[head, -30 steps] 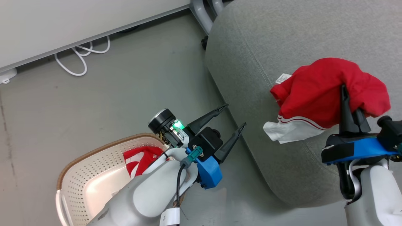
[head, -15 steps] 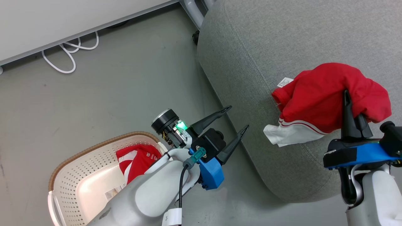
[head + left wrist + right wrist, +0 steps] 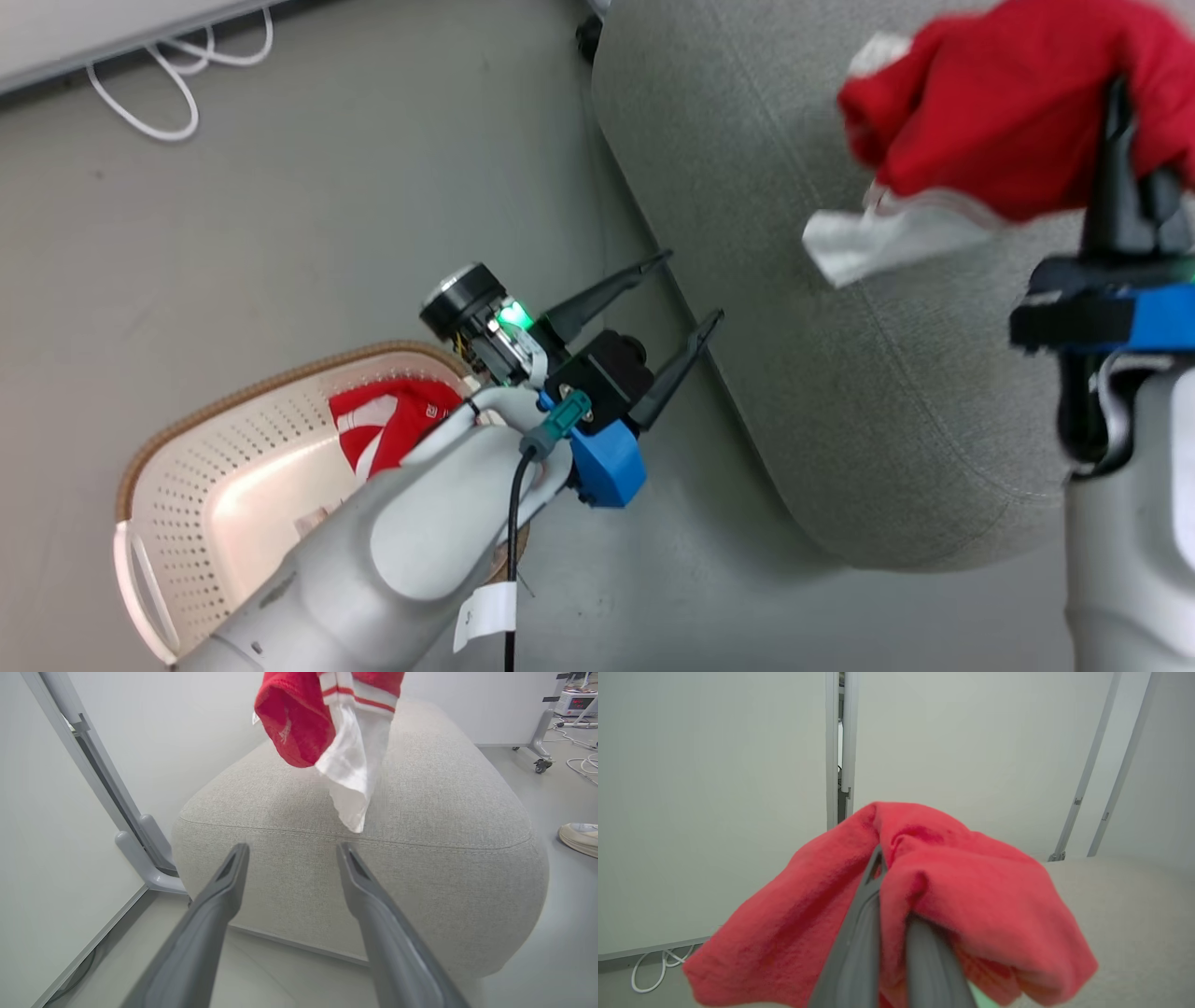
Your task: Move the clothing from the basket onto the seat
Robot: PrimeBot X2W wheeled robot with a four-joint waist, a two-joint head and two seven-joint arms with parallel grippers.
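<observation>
My right gripper (image 3: 1116,103) is shut on a red piece of clothing (image 3: 990,103) with a white cuff, held in the air above the grey seat (image 3: 840,308). The right wrist view has the same red garment (image 3: 971,891) draped over my closed fingers (image 3: 859,933). From the left wrist, that clothing (image 3: 327,714) hangs over the seat (image 3: 420,812). My left gripper (image 3: 686,289) is open and empty, just off the seat's near edge and above the floor. A second red garment (image 3: 383,425) with white stripes lies in the cream basket (image 3: 205,467), partly hidden by my left forearm.
White cables (image 3: 159,84) lie on the grey floor along a white wall panel at upper left. A grey stand foot (image 3: 145,858) sits beside the seat. A shoe (image 3: 579,837) shows on the floor at the right in the left wrist view.
The right gripper has lifted the red garment higher and further over the seat. The head camera has shifted, so the basket and cables sit differently. The left gripper stays open.
</observation>
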